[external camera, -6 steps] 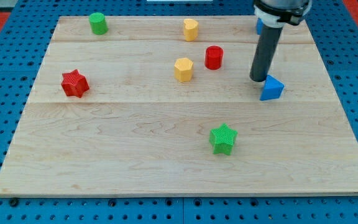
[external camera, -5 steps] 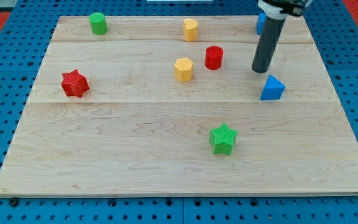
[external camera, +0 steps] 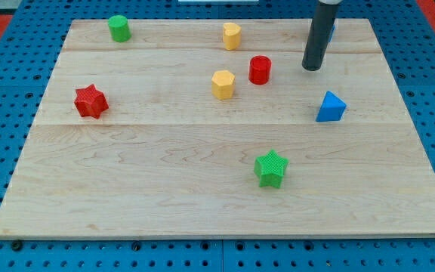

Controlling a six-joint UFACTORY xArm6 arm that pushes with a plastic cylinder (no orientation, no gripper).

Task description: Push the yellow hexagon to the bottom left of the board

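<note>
Showing a wooden board (external camera: 202, 189) with my tip (external camera: 311, 69) at about two o'clock, right of the red cylinder (external camera: 260, 69); the yellow hexagon (external camera: 223, 84) sits just above centre.

No pincer exists here, only a bare rod, so nothing opens or closes. The hexagon looks small, rigid and probably light, likely to slide or spin; pushing its one o'clock face should drive it toward seven o'clock. That path looks open, between the red star (external camera: 91, 101) at nine and green star (external camera: 271, 168) at five. The red cylinder stands near, possibly crowding my approach.
</note>
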